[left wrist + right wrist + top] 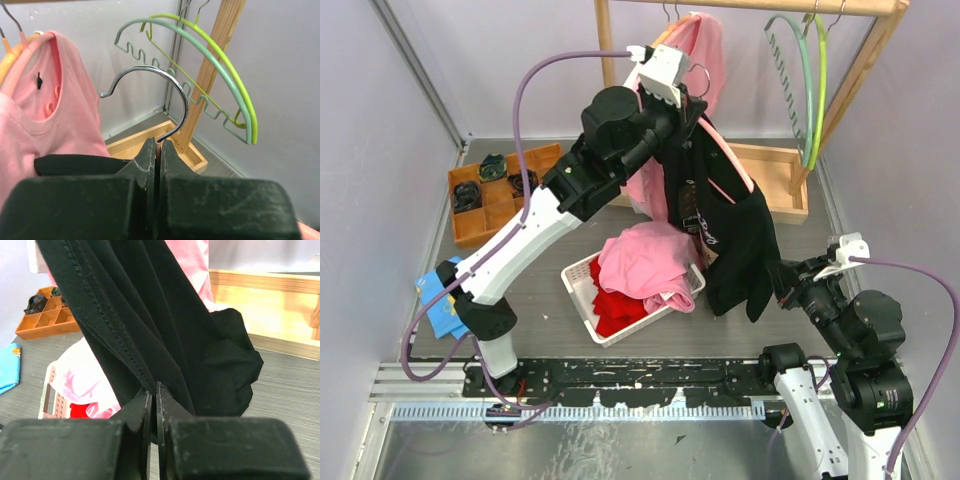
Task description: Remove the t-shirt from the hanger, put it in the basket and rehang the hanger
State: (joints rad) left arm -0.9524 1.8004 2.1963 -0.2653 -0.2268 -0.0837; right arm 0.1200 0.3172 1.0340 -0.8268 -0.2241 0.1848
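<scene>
A black t-shirt (732,232) hangs on a pink hanger (726,160) held in the air above the table. My left gripper (672,92) is shut on the neck of the hanger's metal hook (150,92), and its fingertips (149,150) pinch the wire just below the curve. My right gripper (782,280) sits at the shirt's lower right edge. In the right wrist view it (154,386) is shut on the stitched hem of the t-shirt (175,330), and the cloth runs taut up and to the left.
A white basket (582,290) with pink and red clothes stands under the shirt. A pink shirt (708,50) and green hangers (810,80) hang from the wooden rack (860,70). An orange compartment tray (480,215), a wooden tray (782,172) and a blue cloth (435,300) lie around.
</scene>
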